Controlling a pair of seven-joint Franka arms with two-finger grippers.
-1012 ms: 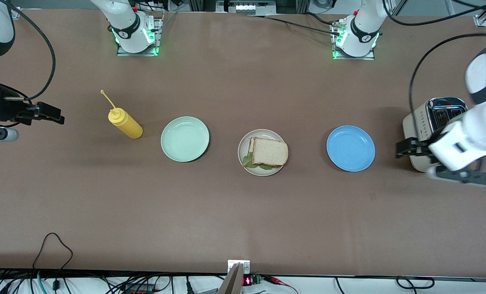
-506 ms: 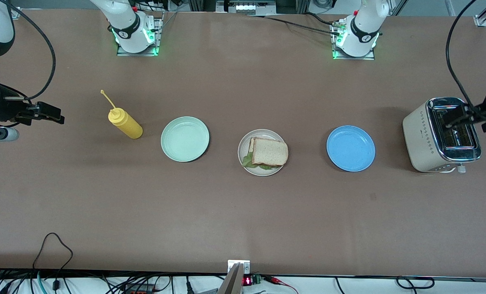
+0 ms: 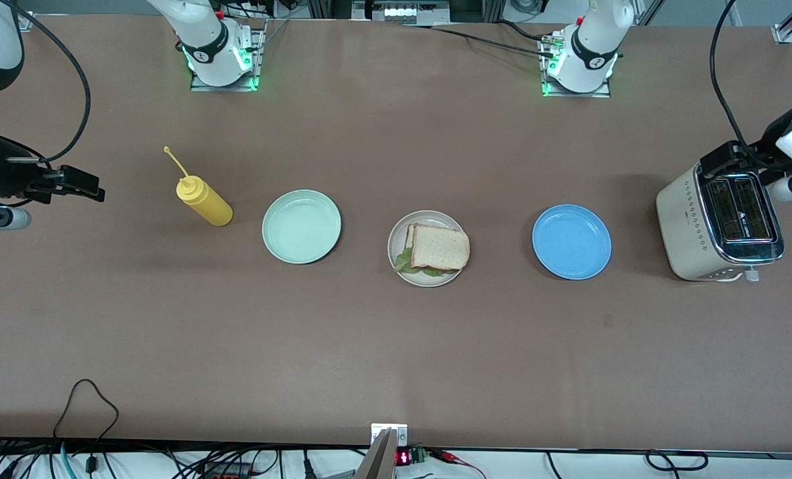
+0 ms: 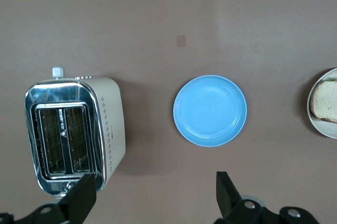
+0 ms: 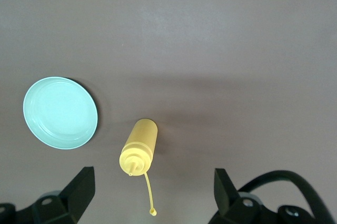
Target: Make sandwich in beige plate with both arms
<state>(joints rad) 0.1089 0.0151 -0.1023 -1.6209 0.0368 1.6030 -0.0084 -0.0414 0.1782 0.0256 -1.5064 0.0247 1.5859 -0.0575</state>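
Note:
The sandwich (image 3: 439,247) lies in the beige plate (image 3: 429,217) at the table's middle. A tan bread slice is on top, green lettuce (image 3: 404,261) pokes out, and a second slice shows under it. Its edge also shows in the left wrist view (image 4: 326,100). My left gripper (image 3: 727,159) is open and empty, up over the toaster's edge; its own view (image 4: 152,195) shows its jaws wide apart. My right gripper (image 3: 80,186) is open and empty, held over the table at the right arm's end, and also shows in the right wrist view (image 5: 151,190).
A cream and chrome toaster (image 3: 719,223) stands at the left arm's end, and a blue plate (image 3: 571,241) lies beside the beige plate. A mint-green plate (image 3: 301,226) and a yellow squeeze bottle (image 3: 204,201) with an open cap lie toward the right arm's end.
My left arm has drawn away from the blue plate's side of the toaster, out toward the table's end, and now sits over the toaster's edge. The right arm has not moved.

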